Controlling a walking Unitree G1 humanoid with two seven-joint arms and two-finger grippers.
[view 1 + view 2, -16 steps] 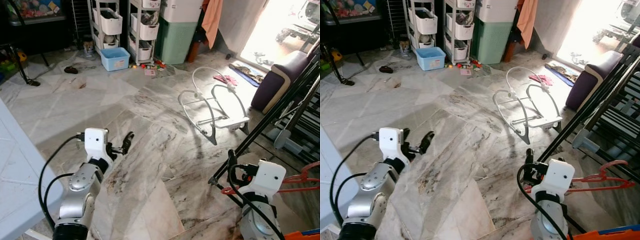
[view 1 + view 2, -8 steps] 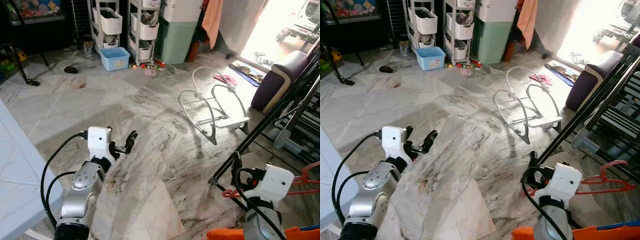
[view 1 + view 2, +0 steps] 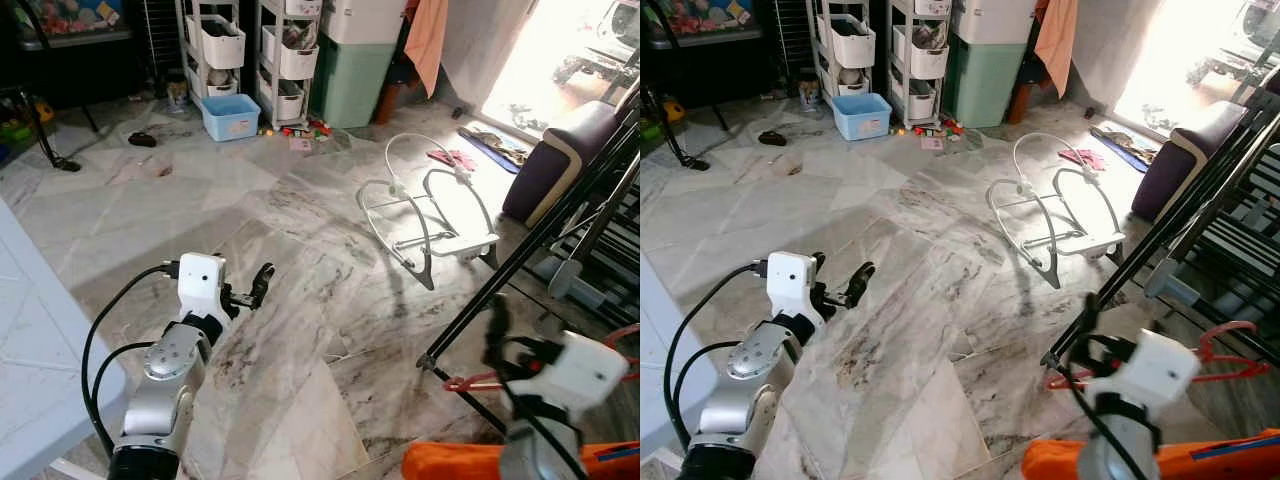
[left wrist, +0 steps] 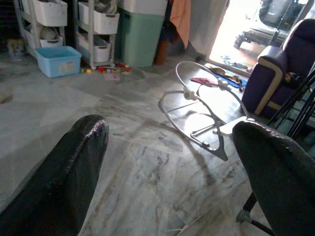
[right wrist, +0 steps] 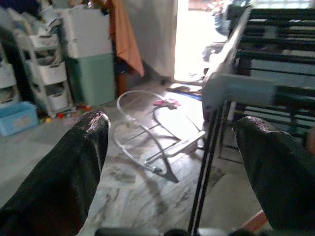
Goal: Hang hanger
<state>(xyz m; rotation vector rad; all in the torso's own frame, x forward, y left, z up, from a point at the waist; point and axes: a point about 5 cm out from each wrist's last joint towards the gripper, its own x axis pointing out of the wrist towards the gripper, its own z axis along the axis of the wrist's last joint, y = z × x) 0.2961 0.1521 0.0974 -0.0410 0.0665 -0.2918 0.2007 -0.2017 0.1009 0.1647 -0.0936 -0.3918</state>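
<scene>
Head views look down on a grey marble-tiled floor with my left gripper held out low over it, its two black fingers spread apart and holding nothing. Left wrist view confirms this: both fingers stand wide, with bare floor between them. My right gripper is raised at my right side, close to the black metal drying rack; its wrist view shows the fingers well apart with nothing between them, looking past the rack's thin black legs. The red plastic hanger is beside the rack, just beyond my right wrist, partly hidden by my arm, and neither gripper touches it. An orange cloth bunches at the bottom edge near my right arm. Farther out on the floor sits a white wire baby-bouncer frame, and a light blue plastic tub stands by white shelving.
</scene>
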